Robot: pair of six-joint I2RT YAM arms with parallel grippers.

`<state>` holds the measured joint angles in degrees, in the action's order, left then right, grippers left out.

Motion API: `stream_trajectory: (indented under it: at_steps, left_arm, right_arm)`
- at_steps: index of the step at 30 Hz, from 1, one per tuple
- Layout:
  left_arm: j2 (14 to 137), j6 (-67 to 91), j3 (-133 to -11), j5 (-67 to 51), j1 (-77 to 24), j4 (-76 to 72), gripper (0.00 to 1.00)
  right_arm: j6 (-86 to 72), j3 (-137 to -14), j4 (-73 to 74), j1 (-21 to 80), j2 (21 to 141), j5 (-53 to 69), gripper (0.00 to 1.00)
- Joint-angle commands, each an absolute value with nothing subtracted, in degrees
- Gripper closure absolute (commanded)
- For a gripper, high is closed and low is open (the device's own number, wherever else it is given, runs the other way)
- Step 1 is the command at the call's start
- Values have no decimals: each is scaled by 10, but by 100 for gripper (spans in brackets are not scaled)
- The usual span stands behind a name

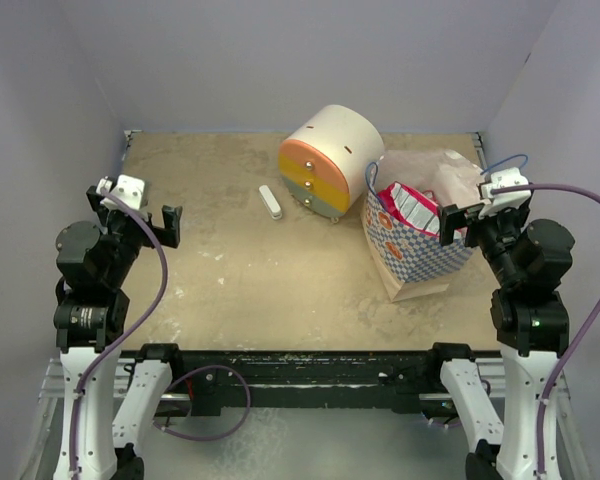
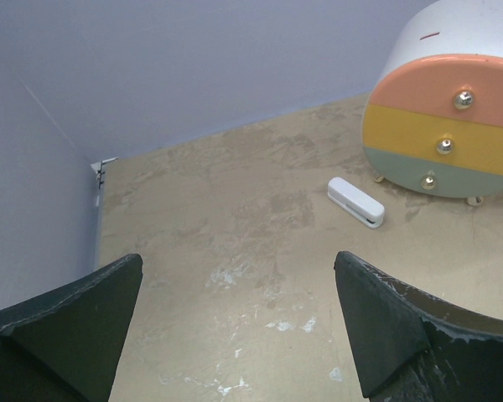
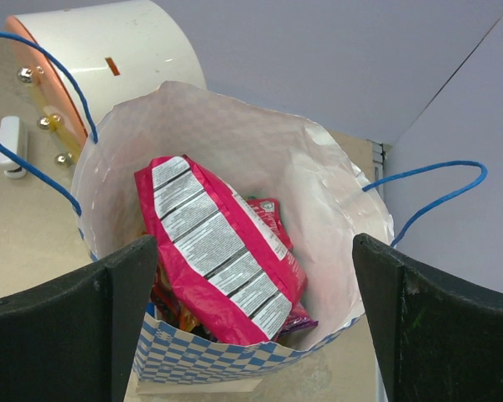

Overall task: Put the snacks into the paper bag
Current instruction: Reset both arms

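The snacks [image 3: 222, 260] sit inside the paper bag [image 3: 318, 176], a glossy pink foil packet tilted on top of the others. The bag stands on the tabletop [image 1: 260, 290], right of the round drawer unit [image 1: 330, 160]. The packets look light, crinkly and slippery, best pinched at a sealed edge. The thin kraft bag likely buckles, so its rim or cord handles suit. The left gripper [image 2: 237, 268] and right gripper [image 3: 253, 243] are both spread, empty.
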<state>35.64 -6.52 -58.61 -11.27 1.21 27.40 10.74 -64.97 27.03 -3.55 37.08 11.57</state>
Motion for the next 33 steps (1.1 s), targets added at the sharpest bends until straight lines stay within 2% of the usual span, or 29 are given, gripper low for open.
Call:
stream_trajectory:
  at_steps: [1,17,33]
  left_arm:
    - [350,-69,-574,-109,21,263,1]
    - [345,-77,-562,-141,29,264,1]
    - [342,-75,-556,-155,38,264,1]
  right_arm:
    - [113,-664,258,-42,375,134,0]
    - [115,-654,291,-48,360,90,0]
    - [120,-643,294,-47,358,98,0]
